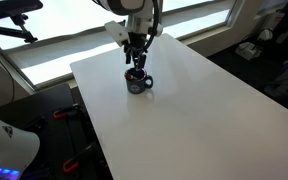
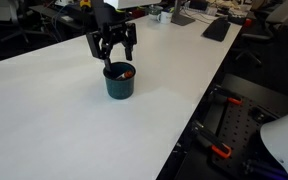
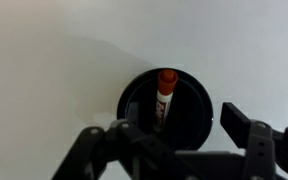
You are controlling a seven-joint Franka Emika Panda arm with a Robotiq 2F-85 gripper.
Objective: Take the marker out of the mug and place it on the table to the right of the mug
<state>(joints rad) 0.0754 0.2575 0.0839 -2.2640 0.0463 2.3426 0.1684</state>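
Note:
The dark mug stands on the white table near its far part; it also shows in the other exterior view and from above in the wrist view. The red-orange marker stands inside the mug, leaning on its rim, its orange tip up; it shows as a small red spot in an exterior view. My gripper hangs just above the mug's mouth, open and empty, its fingers spread to either side of the marker.
The table edge runs some way from the mug on one side. Windows lie behind the table. Desks with keyboards and clutter stand beyond the far end.

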